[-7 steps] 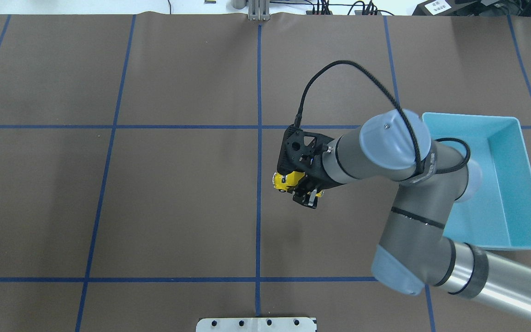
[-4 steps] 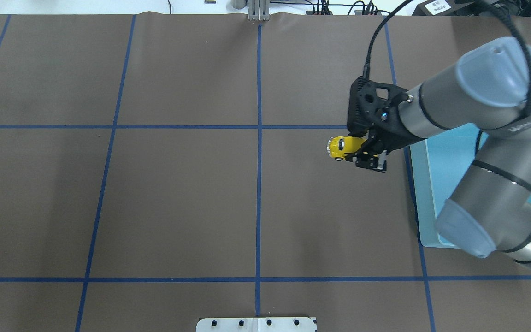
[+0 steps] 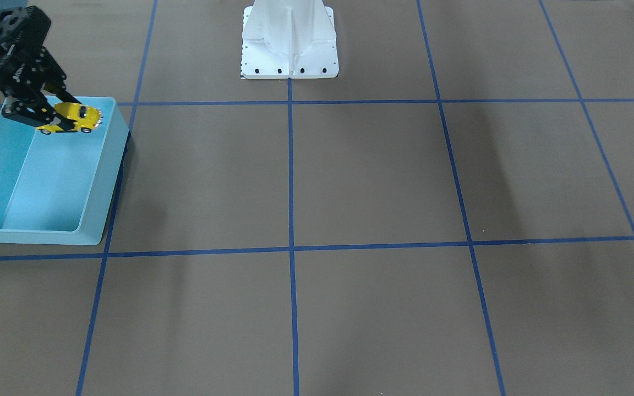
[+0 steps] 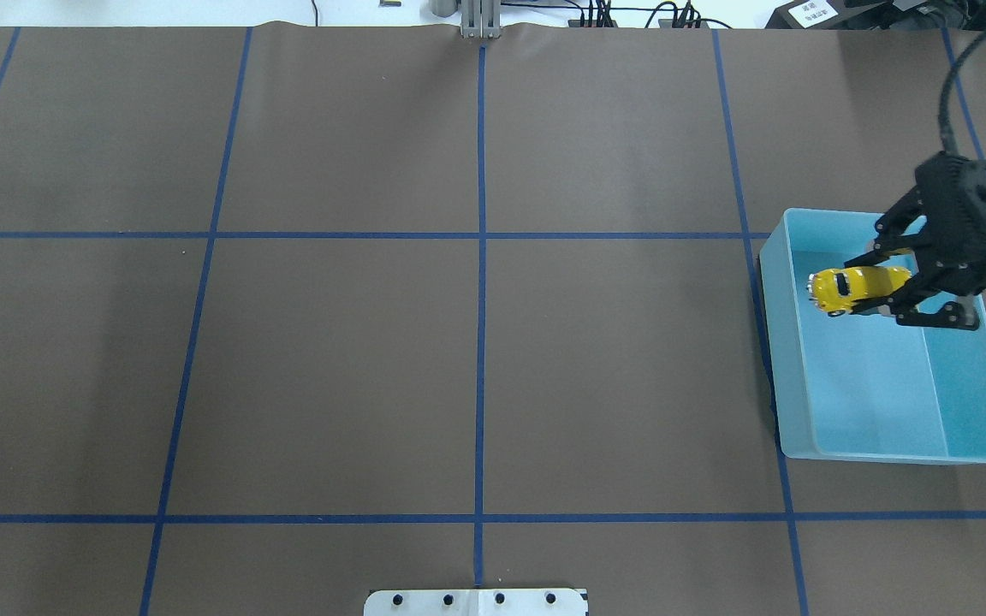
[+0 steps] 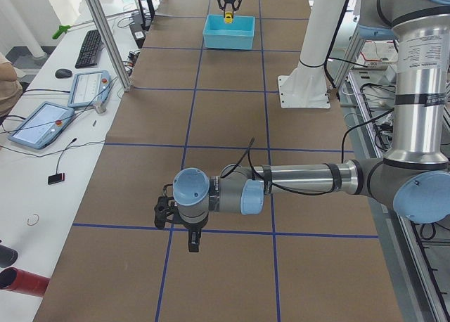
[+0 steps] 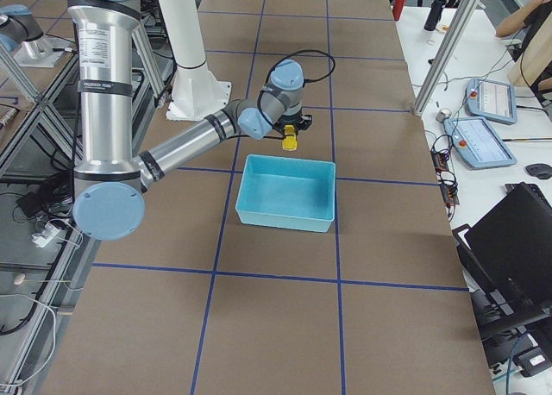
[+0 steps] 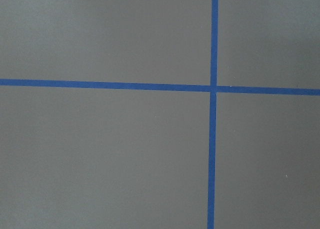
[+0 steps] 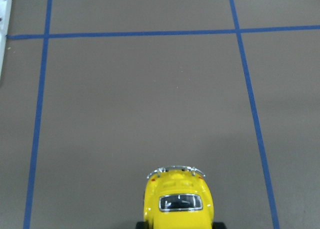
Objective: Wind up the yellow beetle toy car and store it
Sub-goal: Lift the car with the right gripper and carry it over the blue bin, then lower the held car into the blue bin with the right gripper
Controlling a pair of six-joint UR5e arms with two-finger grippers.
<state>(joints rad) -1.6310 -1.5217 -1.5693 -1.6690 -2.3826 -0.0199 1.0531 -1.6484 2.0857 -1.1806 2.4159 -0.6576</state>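
Observation:
The yellow beetle toy car (image 4: 852,288) hangs in my right gripper (image 4: 893,293), which is shut on its rear end. The car is in the air above the far part of the light blue bin (image 4: 780,359), not touching it. The front-facing view shows the same: the car (image 3: 77,116) in the gripper (image 3: 50,114) over the bin (image 3: 102,181). The right wrist view shows the car's roof and bumper (image 8: 177,201) at its bottom edge. My left gripper (image 5: 193,239) hovers low over the table at the other end, seen only in the exterior left view; I cannot tell whether it is open.
The brown table cover carries a grid of blue tape lines (image 4: 481,257). The robot's white base plate (image 3: 289,38) stands at the table's robot-side edge. The left wrist view shows only brown cover and a tape crossing (image 7: 214,88).
My right gripper has carried the car to the right, from near the table's middle to above the blue bin. The arm has swung mostly out of the overhead view.

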